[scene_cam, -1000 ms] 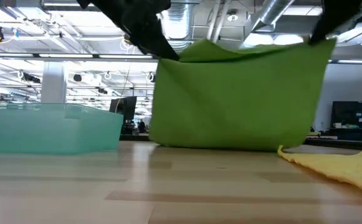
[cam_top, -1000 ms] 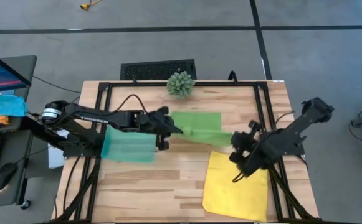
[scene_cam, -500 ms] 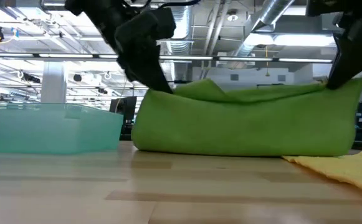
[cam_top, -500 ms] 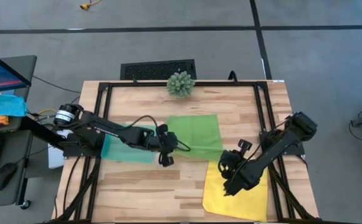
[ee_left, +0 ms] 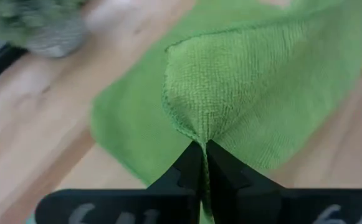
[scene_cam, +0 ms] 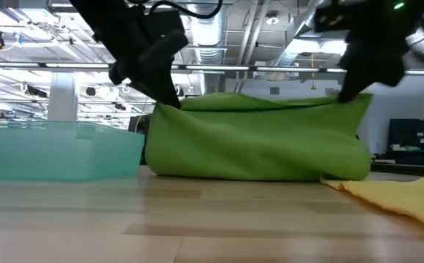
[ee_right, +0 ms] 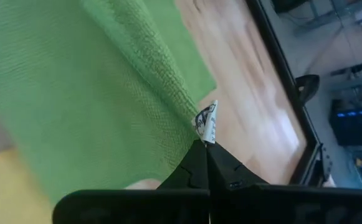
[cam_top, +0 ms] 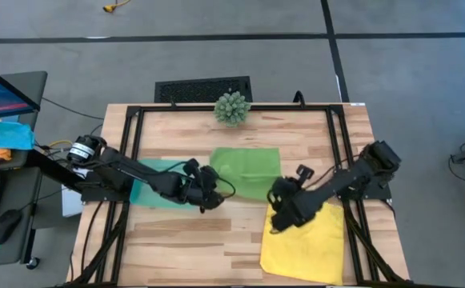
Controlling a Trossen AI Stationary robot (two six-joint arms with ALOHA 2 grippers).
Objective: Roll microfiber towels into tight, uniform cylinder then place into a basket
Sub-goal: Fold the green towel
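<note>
We see both arms low over the wooden desk [cam_top: 216, 240], each pinching one corner of the green towel [cam_top: 246, 170]. The left jaws [cam_top: 209, 194] are closed tight on the towel's near-left corner, held up off the desk; in the left wrist view the cloth corner [ee_left: 196, 118] peaks just above the shut fingertips [ee_left: 193, 163]. The right jaws [cam_top: 277, 210] are closed on the near-right corner, where a small white tag [ee_right: 207, 120] sticks out of the hem; print on it is too small for us to read. The far part of the green towel lies flat on the desk, its near edge lifted and slung between the two grippers, so in the low view it stands as a green fold [scene_cam: 259, 139]. The yellow towel [cam_top: 304, 244] lies flat at the near-right of the desk, its upper edge under the right gripper, just beside the green one. The basket [cam_top: 156, 184] sits left of the green towel, under the left arm, with nothing in it that we can see. A spiky green ball plant [cam_top: 232, 107] stands at the far edge. White lettering on the left gripper body [ee_left: 93, 214] is blurred, unreadable.
</note>
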